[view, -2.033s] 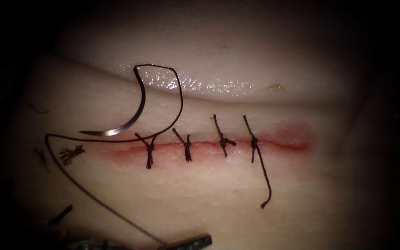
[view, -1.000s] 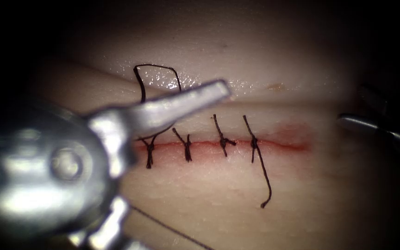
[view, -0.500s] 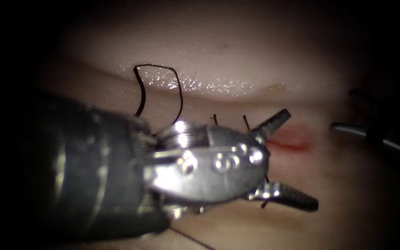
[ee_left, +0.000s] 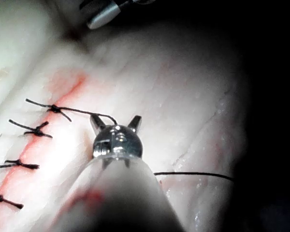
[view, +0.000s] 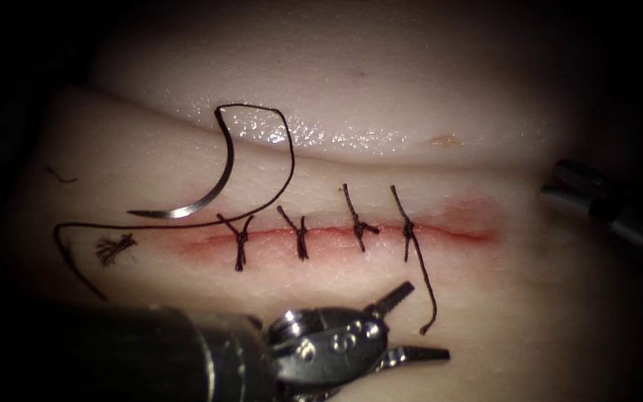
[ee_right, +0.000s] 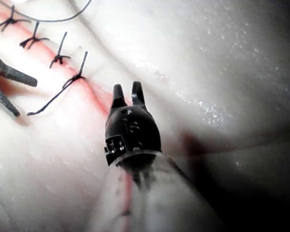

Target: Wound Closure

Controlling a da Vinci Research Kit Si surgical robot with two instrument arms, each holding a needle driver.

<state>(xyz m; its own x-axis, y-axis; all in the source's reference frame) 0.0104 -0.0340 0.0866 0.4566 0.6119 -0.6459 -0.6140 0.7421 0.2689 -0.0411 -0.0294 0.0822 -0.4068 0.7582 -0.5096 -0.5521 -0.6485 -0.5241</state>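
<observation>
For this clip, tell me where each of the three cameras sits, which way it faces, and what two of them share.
Endoscope view: above and in front of the cut, facing the tissue; needle lying free; left pincer open and empty; right pincer at the right.
Left wrist view: rides near the left arm's wrist, looks along its shaft at its own open pincer.
Right wrist view: near the right arm's wrist, looks along its shaft at its own open, empty pincer.
Shared: all three show the four knotted stitches and the left pincer.
</observation>
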